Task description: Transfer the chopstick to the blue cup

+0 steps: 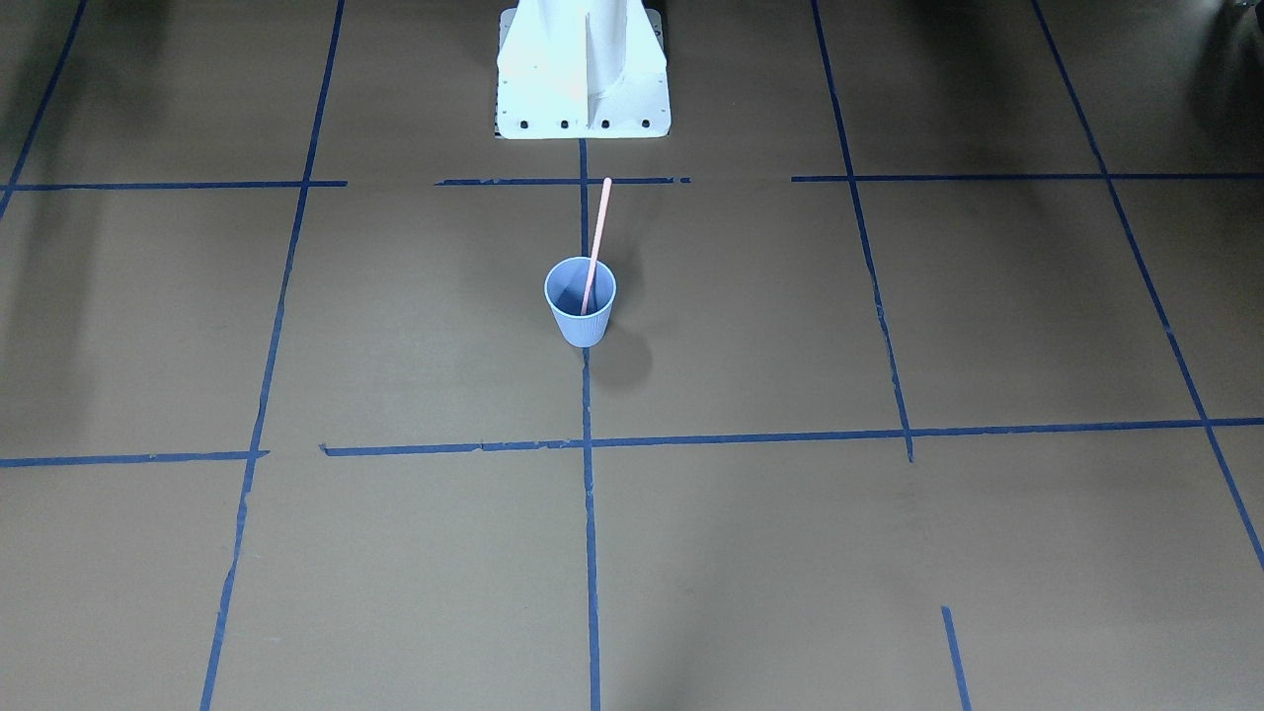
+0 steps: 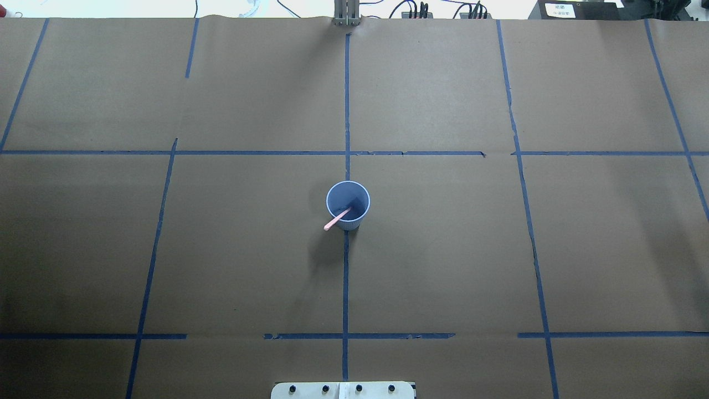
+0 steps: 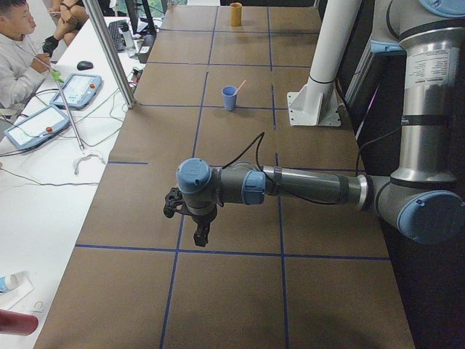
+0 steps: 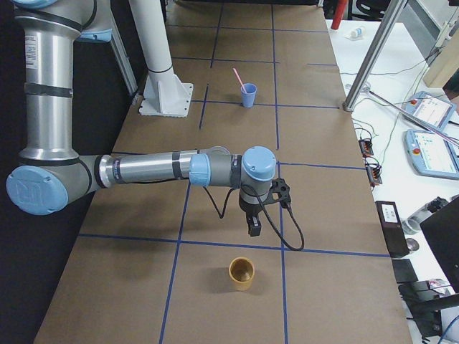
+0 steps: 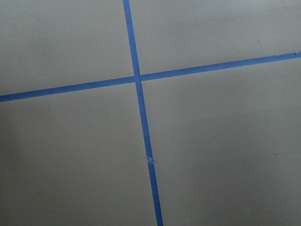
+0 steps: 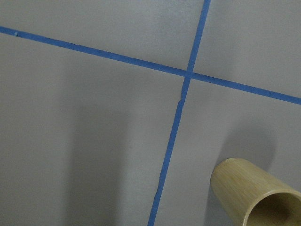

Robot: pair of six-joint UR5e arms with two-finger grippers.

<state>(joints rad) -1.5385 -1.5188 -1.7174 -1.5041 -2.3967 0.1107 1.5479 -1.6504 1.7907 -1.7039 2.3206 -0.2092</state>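
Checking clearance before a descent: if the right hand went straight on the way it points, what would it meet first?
Likely the bare table, near a blue tape crossing. The right hand points down, and the bamboo cup sits off to one side.

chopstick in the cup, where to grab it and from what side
Grip the bare upper part of the chopstick, above the blue cup rim. It leans toward the robot's base, so come from above, closing across the shaft; its lower end is inside the cup.
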